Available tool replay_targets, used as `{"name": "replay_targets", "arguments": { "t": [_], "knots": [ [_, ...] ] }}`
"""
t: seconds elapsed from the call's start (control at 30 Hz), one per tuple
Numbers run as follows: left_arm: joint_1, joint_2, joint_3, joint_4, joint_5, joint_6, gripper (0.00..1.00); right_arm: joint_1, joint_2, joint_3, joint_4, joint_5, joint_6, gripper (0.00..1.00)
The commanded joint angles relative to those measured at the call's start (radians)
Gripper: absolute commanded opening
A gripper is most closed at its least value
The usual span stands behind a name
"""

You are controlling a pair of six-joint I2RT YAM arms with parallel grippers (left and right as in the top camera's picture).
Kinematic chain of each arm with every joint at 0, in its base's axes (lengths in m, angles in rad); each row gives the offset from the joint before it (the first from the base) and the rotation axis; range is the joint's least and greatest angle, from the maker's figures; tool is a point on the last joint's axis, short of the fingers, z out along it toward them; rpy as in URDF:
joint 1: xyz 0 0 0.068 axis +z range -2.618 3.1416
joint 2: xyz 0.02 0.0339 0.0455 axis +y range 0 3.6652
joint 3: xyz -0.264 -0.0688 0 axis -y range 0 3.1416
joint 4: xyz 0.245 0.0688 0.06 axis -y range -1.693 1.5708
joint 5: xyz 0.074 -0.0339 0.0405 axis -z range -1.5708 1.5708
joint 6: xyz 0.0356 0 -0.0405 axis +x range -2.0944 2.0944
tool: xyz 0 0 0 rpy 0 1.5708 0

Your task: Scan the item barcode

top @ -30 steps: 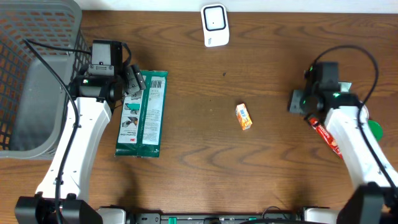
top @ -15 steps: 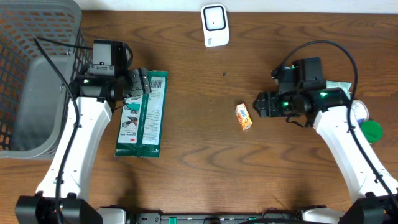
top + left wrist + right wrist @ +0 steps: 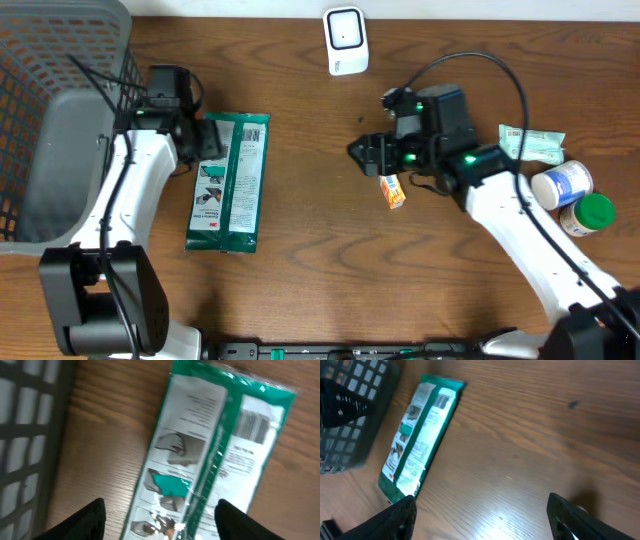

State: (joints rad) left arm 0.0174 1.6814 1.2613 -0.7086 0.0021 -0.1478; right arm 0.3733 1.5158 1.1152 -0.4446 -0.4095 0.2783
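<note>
The green packet lies flat on the wooden table, printed side up, with its barcode near the far end. The left gripper hangs at the packet's left edge. Its fingers are spread wide and grasp nothing; whether they touch the packet I cannot tell. Well to the right of the packet lies a small orange box. The right gripper is high above the table near the box, fingers wide and empty. A white scanner stands beyond the packet, to its right. A grey basket sits left of the packet.
</note>
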Motion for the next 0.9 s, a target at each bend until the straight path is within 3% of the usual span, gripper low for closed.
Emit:
{"name": "replay_targets", "arguments": {
  "t": [0.0,0.17,0.27,0.47,0.87],
  "knots": [
    [0.039,0.014,-0.001,-0.001,-0.018,0.014,0.59,0.052,0.064,0.003,0.048,-0.018,0.044,0.79],
    [0.039,0.061,-0.001,-0.002,-0.017,0.014,0.33,0.114,0.153,0.003,0.139,-0.014,0.061,0.8],
    [0.039,0.096,-0.001,0.0,-0.019,0.014,0.24,0.141,0.202,0.003,0.185,-0.014,0.069,0.79],
    [0.039,0.16,-0.001,0.011,-0.127,0.013,0.24,0.175,0.282,0.003,0.248,-0.014,0.069,0.8],
    [0.037,0.294,-0.003,0.079,-0.066,0.013,0.23,0.179,0.317,0.003,0.27,0.114,0.065,0.87]
  ]
}}
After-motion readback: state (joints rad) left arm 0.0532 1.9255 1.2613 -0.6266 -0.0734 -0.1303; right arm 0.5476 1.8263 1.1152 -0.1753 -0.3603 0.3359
